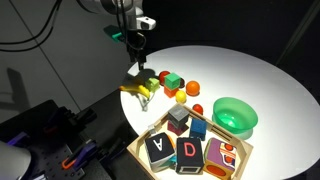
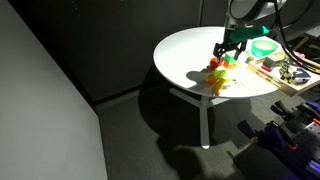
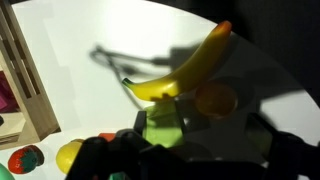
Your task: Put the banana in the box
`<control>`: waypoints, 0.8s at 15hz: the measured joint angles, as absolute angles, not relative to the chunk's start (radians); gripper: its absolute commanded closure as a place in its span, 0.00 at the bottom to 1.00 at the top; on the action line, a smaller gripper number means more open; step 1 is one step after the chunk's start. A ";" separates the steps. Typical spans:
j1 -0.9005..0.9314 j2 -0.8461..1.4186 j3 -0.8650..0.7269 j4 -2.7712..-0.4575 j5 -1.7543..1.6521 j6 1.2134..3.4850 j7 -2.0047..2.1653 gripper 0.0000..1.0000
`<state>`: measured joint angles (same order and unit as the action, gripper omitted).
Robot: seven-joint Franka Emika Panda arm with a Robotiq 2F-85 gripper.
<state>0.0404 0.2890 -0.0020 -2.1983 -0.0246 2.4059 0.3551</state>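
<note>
Arm [image 1: 118, 8] pointing downward, end effector [image 1: 138, 68] jaws spread wide

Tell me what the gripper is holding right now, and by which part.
Nothing. The gripper hangs open over the banana, not closed on it.

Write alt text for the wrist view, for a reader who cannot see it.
A yellow banana crosses the centre of the picture against a white table, with a green block and a round orange piece just below it. A wooden box shows at the left edge; dark, blurred fingers fill the bottom.
</note>
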 measured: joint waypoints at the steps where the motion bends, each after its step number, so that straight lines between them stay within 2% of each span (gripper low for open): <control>1: 0.040 0.289 -0.002 -2.198 -0.025 2.406 0.355 0.00; 12: 0.044 0.363 -0.004 -2.196 -0.024 2.417 0.354 0.00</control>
<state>0.0442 0.3631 -0.0040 -2.1956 -0.0244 2.4165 0.3541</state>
